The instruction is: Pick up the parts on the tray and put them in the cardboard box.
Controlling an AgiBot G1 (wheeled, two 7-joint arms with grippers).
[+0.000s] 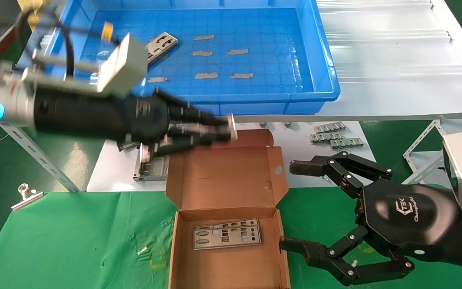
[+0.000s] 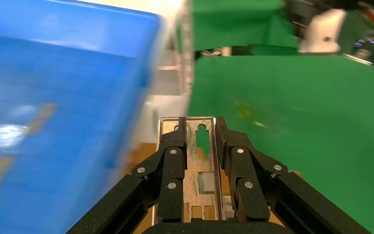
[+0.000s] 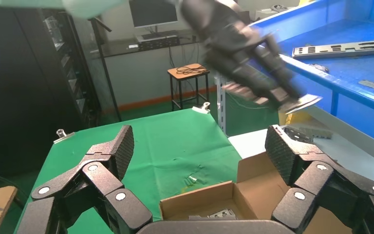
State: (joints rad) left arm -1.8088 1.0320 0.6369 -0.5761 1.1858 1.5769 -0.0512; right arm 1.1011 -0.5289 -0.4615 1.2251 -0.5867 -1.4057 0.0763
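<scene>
- Two parts (image 1: 227,236) lie in my cardboard box (image 1: 227,257).
- My left tool (image 1: 231,130) grips one plate (image 2: 202,161) above the flap.
- One part (image 1: 159,43) waits in the tray (image 1: 319,60), at eleven o'clock.
- My right tool (image 1: 295,206) rests wide open.

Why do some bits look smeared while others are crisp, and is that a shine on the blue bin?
Head view: the left gripper and its arm are motion-smeared, while the cardboard box and right gripper look crisp. Left wrist view: the tray is streaked, but the held part stays sharp. Head view: a pale glare sits on the tray floor.
</scene>
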